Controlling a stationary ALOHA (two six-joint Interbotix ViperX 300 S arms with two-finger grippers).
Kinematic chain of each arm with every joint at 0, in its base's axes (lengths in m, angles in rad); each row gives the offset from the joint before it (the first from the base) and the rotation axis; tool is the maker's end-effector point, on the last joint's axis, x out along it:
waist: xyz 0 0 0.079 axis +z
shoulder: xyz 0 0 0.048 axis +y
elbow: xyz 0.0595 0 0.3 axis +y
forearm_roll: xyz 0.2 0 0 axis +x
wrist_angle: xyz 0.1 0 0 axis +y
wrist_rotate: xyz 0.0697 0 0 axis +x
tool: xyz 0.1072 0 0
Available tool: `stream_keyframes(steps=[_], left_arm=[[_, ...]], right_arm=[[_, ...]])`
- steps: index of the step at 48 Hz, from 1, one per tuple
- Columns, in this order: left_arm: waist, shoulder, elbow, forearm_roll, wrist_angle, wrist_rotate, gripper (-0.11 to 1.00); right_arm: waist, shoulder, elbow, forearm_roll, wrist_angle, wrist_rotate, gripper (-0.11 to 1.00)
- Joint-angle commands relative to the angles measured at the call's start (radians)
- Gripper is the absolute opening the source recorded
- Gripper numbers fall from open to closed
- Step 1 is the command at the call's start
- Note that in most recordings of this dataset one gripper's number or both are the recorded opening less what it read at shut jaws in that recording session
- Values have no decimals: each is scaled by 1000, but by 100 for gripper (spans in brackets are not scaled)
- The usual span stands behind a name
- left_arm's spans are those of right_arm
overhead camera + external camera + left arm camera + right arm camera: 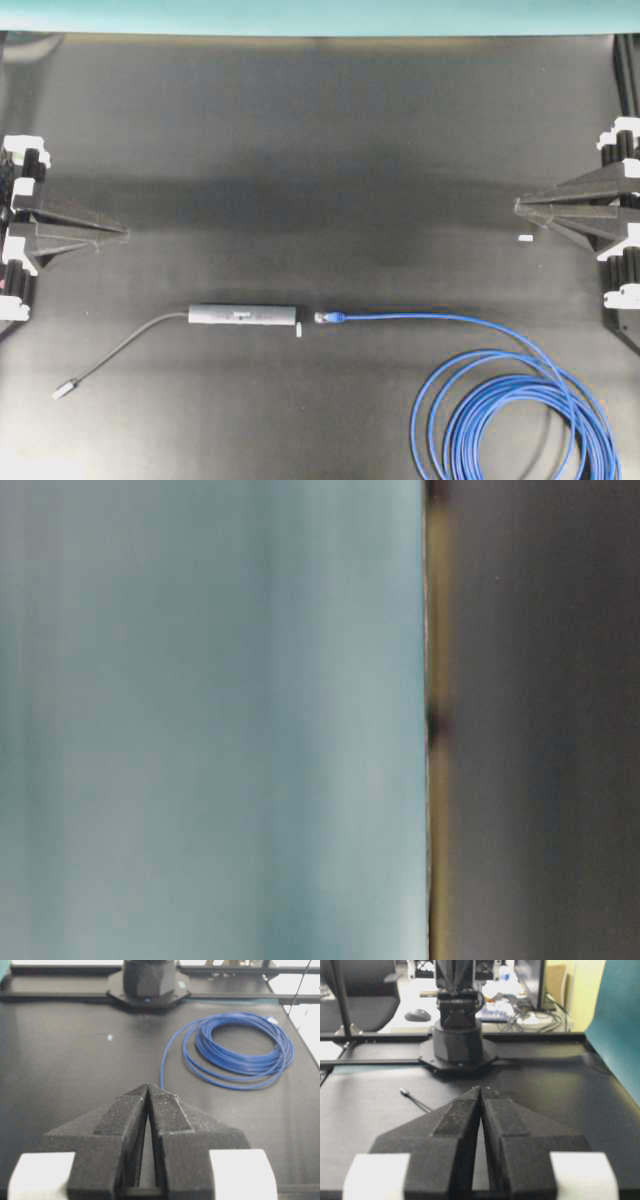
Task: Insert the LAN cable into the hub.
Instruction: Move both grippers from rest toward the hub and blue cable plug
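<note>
Left fingers [122, 232] and right fingers [520, 206] both clenched on nothing, parked at opposite edges of the black surface [320, 130]. Between them, nearer the camera: slim dark-grey rectangular hub [242, 315], with the bright-blue LAN cable [430, 317] plug just beside its end, unplugged. Coils below the right fingers.

Both arms parked at the table's outer edges, well apart. Left gripper [122, 233] sits at the left edge in the overhead view, fingers pointing inward toward centre, tips pressed together, nothing between them. Left wrist view confirms: black foam pads [131, 1125] meet at the tip [148, 1087]. Right gripper [519, 206] mirrors it at the right edge, also pointing inward, tips together and empty; right wrist view shows the same closed wedge [480, 1090]. Table-level view is blurred, shows neither arm.
</note>
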Motion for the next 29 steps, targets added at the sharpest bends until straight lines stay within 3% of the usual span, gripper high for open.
stream_keyframes(steps=[1,5,17,29], left_arm=[[11,40,-8,41,-25,-5,6],[12,78,-8,41,-40,-6,0],[-3,172,-12,41,-135,-15,0],[2,296,-9,41,-201,-110,2]], right_arm=[[-20,21,-5,3,-2,-5,3],[-20,49,-12,17,49,3,1],[-18,163,-61,21,179,9,0],[3,298,-80,49,207,28,0]])
